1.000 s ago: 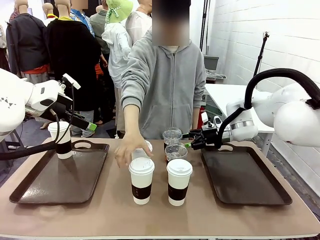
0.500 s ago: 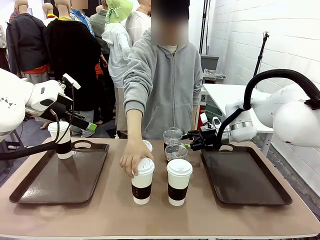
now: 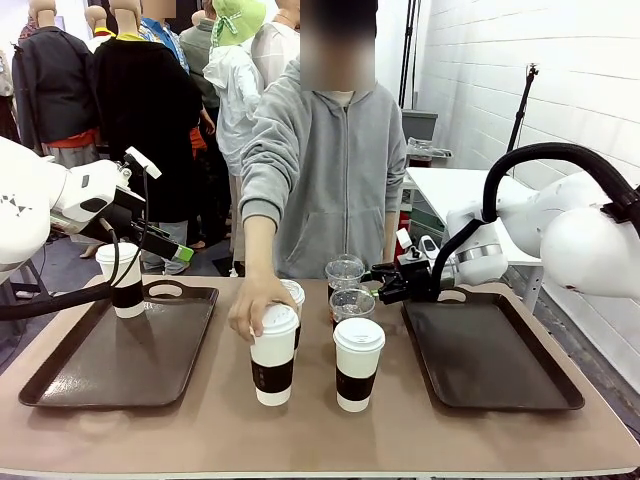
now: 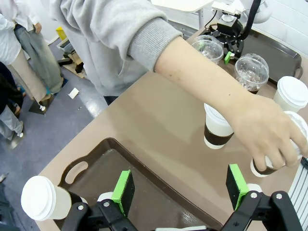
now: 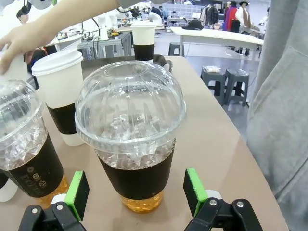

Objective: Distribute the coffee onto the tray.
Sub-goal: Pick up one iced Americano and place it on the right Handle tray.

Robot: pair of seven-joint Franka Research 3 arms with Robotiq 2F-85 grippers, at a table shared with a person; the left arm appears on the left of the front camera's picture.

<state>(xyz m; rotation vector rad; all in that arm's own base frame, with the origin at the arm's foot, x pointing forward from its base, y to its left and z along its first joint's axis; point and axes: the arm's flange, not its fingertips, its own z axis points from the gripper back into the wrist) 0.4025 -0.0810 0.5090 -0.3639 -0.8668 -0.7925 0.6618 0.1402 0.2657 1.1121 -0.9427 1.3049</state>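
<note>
Across the brown table (image 3: 200, 435) you have two dark trays, the left tray (image 3: 60, 385) and the right tray (image 3: 500, 385), with the coffee grouped on the tabletop between them. The person in a grey hooded top reaches down from the far side. Their hand (image 3: 252, 312) is cupped over the lid of the front left paper cup (image 3: 272, 365), which leans slightly (you can't tell whether its base is touching the table).

Beside it stands the front right paper cup (image 3: 357, 365), upright. A third paper cup (image 3: 295, 297) is half hidden behind the hand. The fourth paper cup (image 3: 122, 280) stands at the far left corner of the left tray.

Your left gripper (image 4: 180, 187) hovers above that tray, its fingers wide apart and holding nothing.

Your right gripper (image 5: 136, 192) sits low at the table. Its green pads (image 5: 195, 190) flank the base of the farther dome-lidded cup (image 5: 131, 130) with a gap on each side, not clamped. The second dome-lidded cup (image 5: 21, 144) stands just beside it.
</note>
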